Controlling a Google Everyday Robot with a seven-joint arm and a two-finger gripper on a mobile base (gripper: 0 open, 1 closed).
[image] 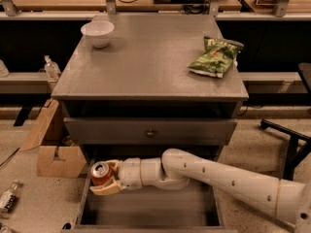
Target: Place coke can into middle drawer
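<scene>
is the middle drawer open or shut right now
Open. The middle drawer is pulled out, its bare grey floor showing; the gripper holds the coke can over it near a side wall.

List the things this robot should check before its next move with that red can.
1. Middle drawer open, floor bare: ok.
2. Gripper shut on the coke can, at the drawer's left side: ok.
3. Can fully inside the drawer's left wall: cannot tell; it sits right at that edge.
4. Can's height above the drawer floor: cannot tell.
5. Upper drawer front closed, with the arm passing beneath it: ok.
6. White bowl and green chip bag on the cabinet top, away from the arm: ok.
</scene>
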